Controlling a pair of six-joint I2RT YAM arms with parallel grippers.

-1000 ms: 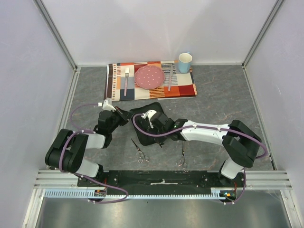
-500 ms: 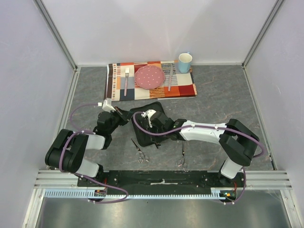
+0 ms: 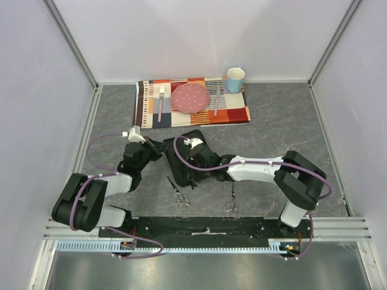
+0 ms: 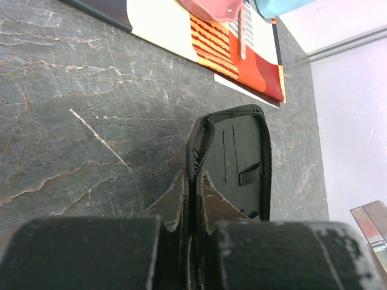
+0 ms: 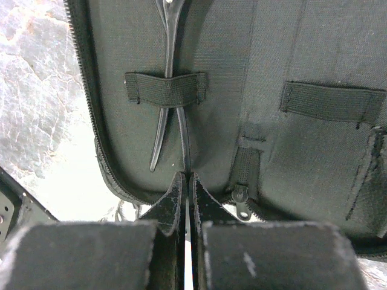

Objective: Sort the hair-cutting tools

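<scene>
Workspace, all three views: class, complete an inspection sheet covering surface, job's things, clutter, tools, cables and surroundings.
Surface: grey marbled table.
Job's things: two scissors loose near the case; clip strapped inside the open case.
Clutter: placemat with fork, plate and knife; cup at its corner.
Tools: left tool shut on the case edge; right tool shut on the clip.
Cables: purple cables loop along both arms; no snag seen.
Surroundings: white walls; nothing else seen.
</scene>
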